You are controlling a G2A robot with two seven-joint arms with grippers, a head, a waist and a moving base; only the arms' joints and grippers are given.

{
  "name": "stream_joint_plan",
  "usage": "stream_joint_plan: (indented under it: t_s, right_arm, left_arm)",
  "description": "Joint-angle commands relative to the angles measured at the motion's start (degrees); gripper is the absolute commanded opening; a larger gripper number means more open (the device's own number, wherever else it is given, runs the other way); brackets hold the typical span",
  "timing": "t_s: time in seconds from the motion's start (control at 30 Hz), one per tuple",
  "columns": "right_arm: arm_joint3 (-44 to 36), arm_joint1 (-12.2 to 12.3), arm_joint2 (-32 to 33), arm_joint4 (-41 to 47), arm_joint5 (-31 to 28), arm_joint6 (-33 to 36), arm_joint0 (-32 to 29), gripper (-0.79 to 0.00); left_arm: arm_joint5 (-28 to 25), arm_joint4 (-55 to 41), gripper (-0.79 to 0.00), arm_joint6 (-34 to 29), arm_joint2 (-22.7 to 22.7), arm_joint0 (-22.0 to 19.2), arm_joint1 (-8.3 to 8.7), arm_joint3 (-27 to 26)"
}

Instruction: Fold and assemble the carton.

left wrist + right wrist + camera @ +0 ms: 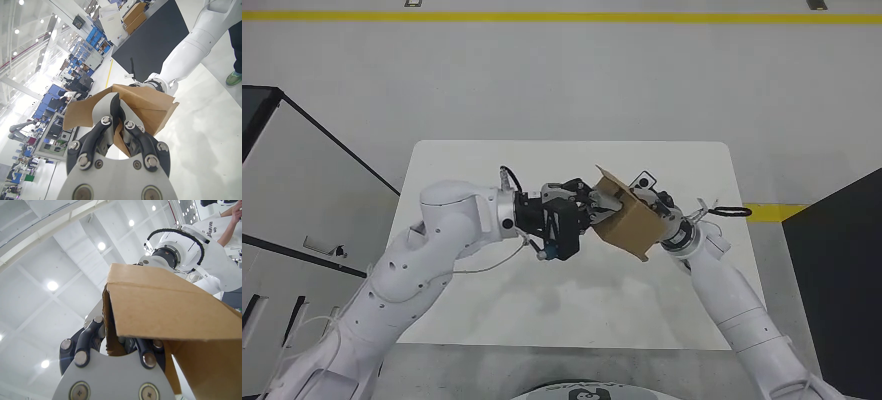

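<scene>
Above table [472, 170] | carton [634, 228] between both | left gripper [118, 103] shut, tips in its open end | right gripper [112, 336] pinches its wall

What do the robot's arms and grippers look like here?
The left arm and right arm are glossy white, rounded shells with dark wrist rings. A black braided cable loops at each wrist. The left gripper has a silver-grey base plate with screws, black linkage bars and pale fingers with black pads; the right gripper shows the same plate and black bars.
</scene>
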Motion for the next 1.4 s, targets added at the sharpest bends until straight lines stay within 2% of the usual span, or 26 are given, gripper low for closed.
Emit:
stream_joint_plan:
  t_s: [0.0,0.33,0.57,0.83,1.07,1.23,1.37]
  right_arm:
    - [0.0,0.0,0.2,-0.1,0.0,-0.2,-0.2,-0.785]
    - [-1.6,0.1,0.7,-0.7,0.1,-0.1,-1.2,-0.785]
    - [-2.0,0.2,1.0,-1.0,0.2,-0.4,-1.7,-0.785]
    - [-2.5,0.2,1.3,-1.3,0.0,-0.9,-2.2,-0.785]
    - [-2.1,0.3,2.2,-1.9,-0.4,-1.1,-2.4,-0.785]
    - [-1.9,0.5,2.7,-3.0,-0.8,-0.9,-2.3,-0.785]
    - [-1.7,0.6,3.0,-3.8,-1.1,-0.8,-2.3,-0.785]
  left_arm:
    - [0.2,-0.3,-0.785,-0.2,-0.5,0.1,0.08,-0.2]
    - [-0.5,-0.4,-0.785,-0.1,0.9,0.9,0.14,-1.0]
    - [0.4,-1.7,-0.785,-0.6,-0.8,1.3,0.35,-1.2]
    - [-0.4,-2.1,-0.785,-1.0,0.0,1.5,0.37,-1.0]
    - [0.6,-2.7,-0.785,-2.0,-3.7,1.1,0.81,-0.9]
    - [-0.5,-1.7,-0.785,-2.8,-7.2,0.7,1.42,-1.8]
    - [-0.9,-0.5,-0.785,-2.4,-8.2,-1.0,1.61,-2.1]
